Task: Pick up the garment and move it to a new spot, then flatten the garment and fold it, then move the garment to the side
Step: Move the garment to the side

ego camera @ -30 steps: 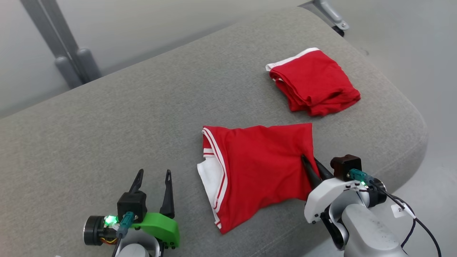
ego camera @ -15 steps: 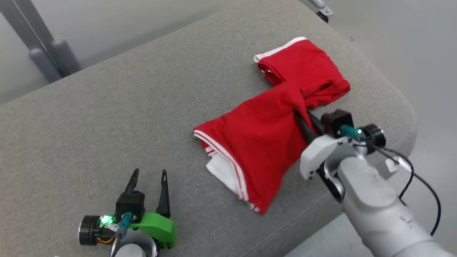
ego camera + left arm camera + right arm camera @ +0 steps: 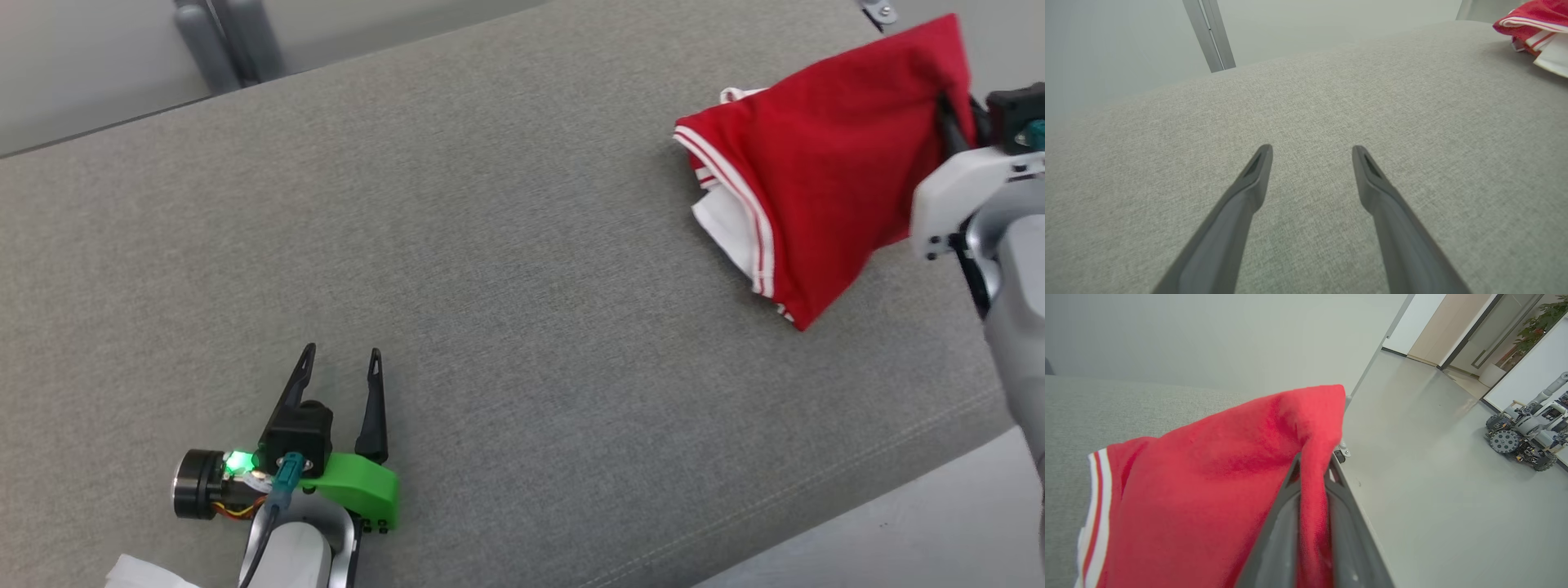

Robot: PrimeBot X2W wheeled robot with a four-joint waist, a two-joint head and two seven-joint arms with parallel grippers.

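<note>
Two tools are seen over the soft grey desk (image 3: 490, 286). One edge of the red garment (image 3: 816, 163) is pinched between the fingers of the right tool (image 3: 1314, 463), which are shut tight on the cloth. That edge is lifted up. The rest of the garment is hung down and to the left from the tool, and its low part looks to be rested on the desk. Its white and red striped hem is turned away from the tool. The garment is found at the far right end of the desk, near the edge. The right arm (image 3: 1008, 278) is stretched forward along the right side. The left tool (image 3: 341, 355) is held wide open with nothing in it, low over the desk near the robot and well apart from the garment.
</note>
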